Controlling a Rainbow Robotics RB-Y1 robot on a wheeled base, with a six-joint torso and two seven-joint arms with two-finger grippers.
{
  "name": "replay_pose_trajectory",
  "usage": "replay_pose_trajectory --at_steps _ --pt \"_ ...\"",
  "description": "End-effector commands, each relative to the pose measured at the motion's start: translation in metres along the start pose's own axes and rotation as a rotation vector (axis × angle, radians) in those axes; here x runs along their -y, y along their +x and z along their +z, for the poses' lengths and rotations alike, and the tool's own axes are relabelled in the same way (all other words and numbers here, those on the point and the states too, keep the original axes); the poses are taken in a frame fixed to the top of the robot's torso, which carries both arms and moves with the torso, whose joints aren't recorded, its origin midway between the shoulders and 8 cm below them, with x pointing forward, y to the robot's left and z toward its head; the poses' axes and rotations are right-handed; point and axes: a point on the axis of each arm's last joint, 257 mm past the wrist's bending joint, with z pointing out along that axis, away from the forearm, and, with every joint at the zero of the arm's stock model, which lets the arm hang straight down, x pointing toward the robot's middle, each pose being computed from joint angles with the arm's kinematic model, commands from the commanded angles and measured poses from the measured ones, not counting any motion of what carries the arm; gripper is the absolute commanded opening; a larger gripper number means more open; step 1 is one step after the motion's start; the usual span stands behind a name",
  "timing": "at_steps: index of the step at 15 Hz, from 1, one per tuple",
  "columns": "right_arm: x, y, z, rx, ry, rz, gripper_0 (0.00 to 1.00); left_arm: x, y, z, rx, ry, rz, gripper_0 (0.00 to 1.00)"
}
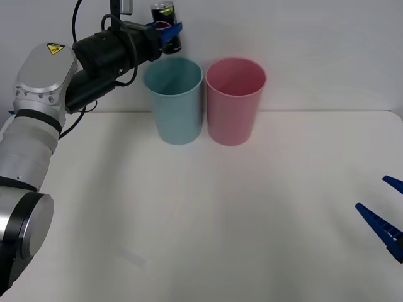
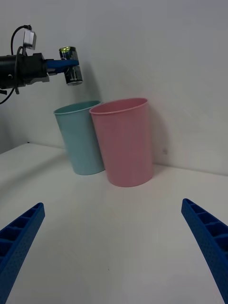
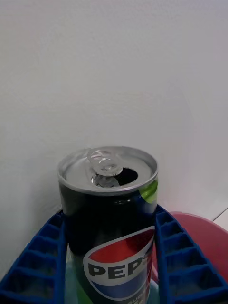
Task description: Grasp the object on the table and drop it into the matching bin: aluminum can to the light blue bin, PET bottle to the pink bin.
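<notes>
Can (image 1: 165,24) between left hand (image 1: 169,31) fingers

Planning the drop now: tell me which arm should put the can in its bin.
Left. The left gripper already holds the aluminum can above the light blue bin. The right gripper sits open and low, near the table's right edge.

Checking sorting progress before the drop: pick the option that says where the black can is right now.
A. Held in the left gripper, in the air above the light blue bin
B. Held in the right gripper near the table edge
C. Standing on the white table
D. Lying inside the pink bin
A: the left gripper has the black can between its fingers, holding it above the light blue bin; the right gripper is open and holds nothing.
</notes>
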Motion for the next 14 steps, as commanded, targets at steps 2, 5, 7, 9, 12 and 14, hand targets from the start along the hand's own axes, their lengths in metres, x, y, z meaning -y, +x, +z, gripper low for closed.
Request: replay_pose_trajectory --at_steps 2,5,7,9,12,14 --pt "0.000 0.000 0.000 0.000 0.000 0.000 1.00 -0.003 -0.002 -0.002 0.009 -0.005 -0.007 1.00" --pt "0.000 0.000 0.000 0.000 0.000 0.000 1.00 -0.006 -0.004 -0.006 0.016 0.001 -0.023 1.00" --pt "0.000 0.000 0.000 0.000 0.000 0.000 1.00 -0.013 -0.002 -0.015 0.019 0.000 -0.033 1.00" --pt "0.000 0.000 0.000 0.000 0.000 0.000 1.00 -0.018 -0.004 -0.027 0.030 0.003 -0.030 1.00" --pt "0.000 0.000 0.000 0.000 0.000 0.000 1.00 -0.022 -0.003 -0.049 0.058 0.003 -0.041 1.00" --pt "0.000 0.000 0.000 0.000 0.000 0.000 1.00 -0.026 -0.003 -0.065 0.074 0.000 -0.044 1.00"
